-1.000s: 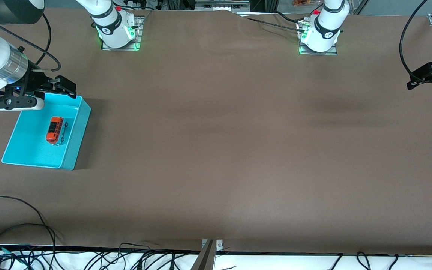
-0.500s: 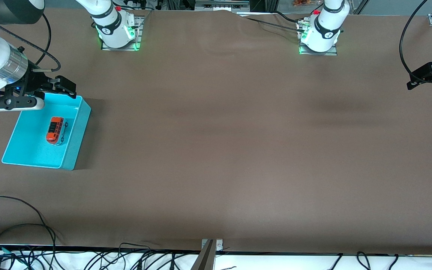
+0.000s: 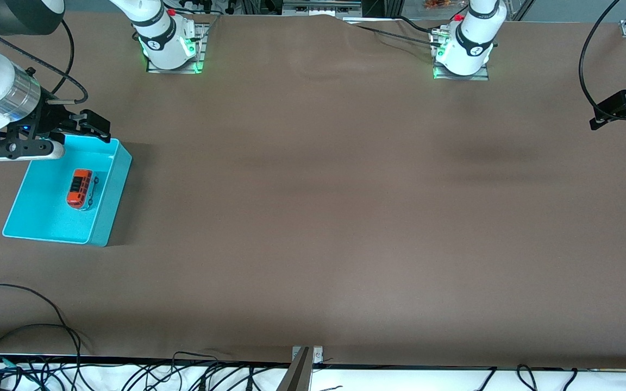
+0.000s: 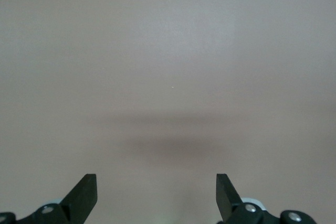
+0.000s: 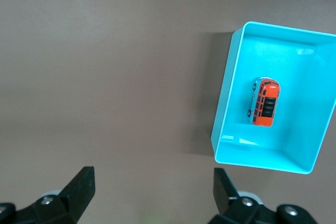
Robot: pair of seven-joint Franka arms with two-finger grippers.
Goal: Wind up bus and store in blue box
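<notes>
One small, light, hard-shelled bus (image 3: 81,188) lies in the blue box (image 3: 107,217) at frame left, best pinched across its long sides; right gripper (image 3: 93,126) spread empty over the box's upper edge, left gripper (image 4: 156,192) spread empty over bare table (image 3: 345,217), waiting.

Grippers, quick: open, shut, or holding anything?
Left gripper: open, holding nothing, over bare table.
Right gripper: open, holding nothing, up beside the blue box; the bus lies inside.
</notes>
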